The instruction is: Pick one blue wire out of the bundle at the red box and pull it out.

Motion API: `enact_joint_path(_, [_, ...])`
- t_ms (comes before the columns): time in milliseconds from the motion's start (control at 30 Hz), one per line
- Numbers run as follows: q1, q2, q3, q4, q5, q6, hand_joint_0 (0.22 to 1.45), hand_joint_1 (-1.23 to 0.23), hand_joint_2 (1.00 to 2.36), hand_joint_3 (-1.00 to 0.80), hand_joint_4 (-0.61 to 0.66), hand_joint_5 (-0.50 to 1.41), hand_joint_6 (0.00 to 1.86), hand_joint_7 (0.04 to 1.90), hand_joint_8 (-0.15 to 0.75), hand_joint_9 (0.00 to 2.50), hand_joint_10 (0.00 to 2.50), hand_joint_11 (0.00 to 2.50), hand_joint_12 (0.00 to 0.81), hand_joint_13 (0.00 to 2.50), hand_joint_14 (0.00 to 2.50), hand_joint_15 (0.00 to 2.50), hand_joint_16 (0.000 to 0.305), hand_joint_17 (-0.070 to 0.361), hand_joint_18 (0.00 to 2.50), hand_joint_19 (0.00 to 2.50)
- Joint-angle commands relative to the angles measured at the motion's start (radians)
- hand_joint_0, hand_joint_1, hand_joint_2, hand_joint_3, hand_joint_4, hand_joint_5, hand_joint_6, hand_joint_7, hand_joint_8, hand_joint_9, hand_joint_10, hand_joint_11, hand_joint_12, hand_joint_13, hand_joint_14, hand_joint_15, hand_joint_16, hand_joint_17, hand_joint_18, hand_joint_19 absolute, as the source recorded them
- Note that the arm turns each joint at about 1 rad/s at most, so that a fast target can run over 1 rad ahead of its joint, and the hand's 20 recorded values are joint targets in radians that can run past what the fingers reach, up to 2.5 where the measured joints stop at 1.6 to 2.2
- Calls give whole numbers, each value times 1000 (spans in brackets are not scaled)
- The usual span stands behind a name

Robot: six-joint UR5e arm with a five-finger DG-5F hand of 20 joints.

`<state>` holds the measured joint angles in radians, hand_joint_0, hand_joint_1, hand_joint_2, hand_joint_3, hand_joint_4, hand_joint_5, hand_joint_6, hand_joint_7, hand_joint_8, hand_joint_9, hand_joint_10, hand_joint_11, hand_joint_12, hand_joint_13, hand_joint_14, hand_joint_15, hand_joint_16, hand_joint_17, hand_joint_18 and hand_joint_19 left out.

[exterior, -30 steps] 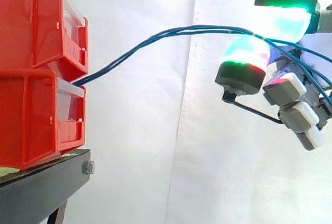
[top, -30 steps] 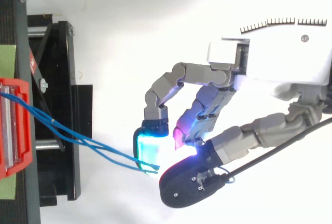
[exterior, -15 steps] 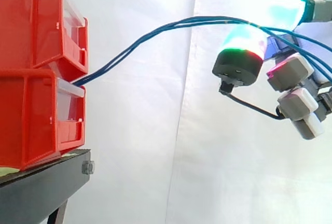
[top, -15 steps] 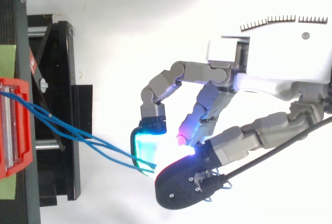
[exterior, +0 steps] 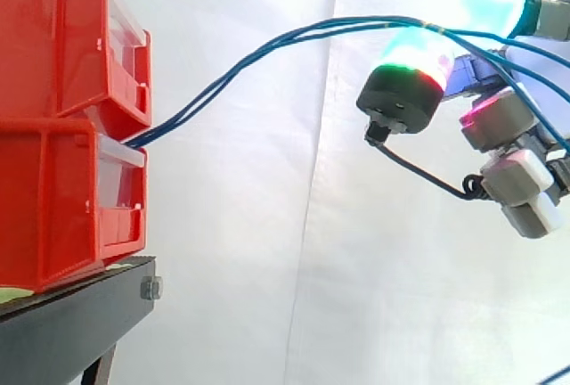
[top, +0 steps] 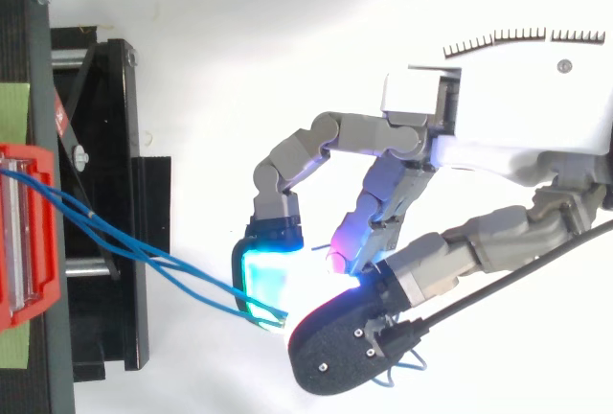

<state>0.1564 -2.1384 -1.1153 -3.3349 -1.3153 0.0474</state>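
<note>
2 red plastic bins are stacked on a black metal stand [exterior: 71, 323] - an upper red bin [exterior: 53, 37] and a lower red bin [exterior: 53, 207]. The thin blue wires [exterior: 214, 87] come out of the gap between them, at the lower bin's clear front. They arch up and across to the hand [top: 517, 117], well apart from the bins. There they are pinched between a cyan-glowing fingertip [exterior: 472, 2] and the dark thumb pad [exterior: 405, 82]. 2 strands show along the span - whether more overlap I cannot tell.
</note>
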Motion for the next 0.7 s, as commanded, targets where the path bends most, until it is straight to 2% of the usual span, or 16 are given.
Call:
enact_joint_path(0, [0, 0, 0, 0, 1, -1, 739, -801, 1005, -445, -284, -209, 942, 1334, 195, 1183, 14, 756, 323, 1084, 22, 602, 30, 67, 973, 606])
enact_joint_path(67, [0, 0, 0, 0, 1, -1, 704, -789, 1007, -430, -281, -198, 944, 1215, 190, 1189, 13, 755, 331, 1081, 22, 614, 35, 79, 975, 625])
enact_joint_path(133, [0, 0, 0, 3, 1, -3, 691, -785, 1010, -406, -274, -193, 943, 1194, 191, 1193, 12, 756, 334, 1077, 22, 621, 36, 81, 975, 636])
enact_joint_path(233, [0, 0, 0, 3, 2, -4, 717, -784, 1016, -318, -308, -184, 950, 1253, 204, 1204, 12, 766, 338, 1086, 22, 618, 36, 82, 999, 654])
enact_joint_path(300, [0, 0, 0, 0, 1, -3, 779, -775, 1018, -273, -315, -187, 964, 1367, 212, 1218, 12, 761, 337, 1099, 21, 624, 37, 82, 977, 692])
enact_joint_path(367, [0, 0, 0, 0, -2, -3, 820, -763, 1018, -277, -279, -196, 973, 1455, 210, 1188, 15, 753, 340, 1100, 20, 641, 36, 82, 965, 754])
enact_joint_path(567, [0, 0, 3, -2, -1, -4, 864, -722, 1013, -352, -261, -232, 983, 1541, 201, 1130, 14, 725, 335, 1091, 21, 647, 38, 85, 951, 803])
enact_joint_path(633, [0, 0, 3, -2, 1, -11, 865, -715, 1014, -340, -269, -233, 980, 1521, 193, 1131, 13, 697, 331, 1089, 19, 650, 38, 85, 931, 822])
enact_joint_path(667, [0, 0, 3, 0, 1, -12, 859, -719, 1016, -318, -234, -225, 968, 1547, 187, 1132, 12, 673, 324, 1091, 20, 659, 38, 85, 924, 819])
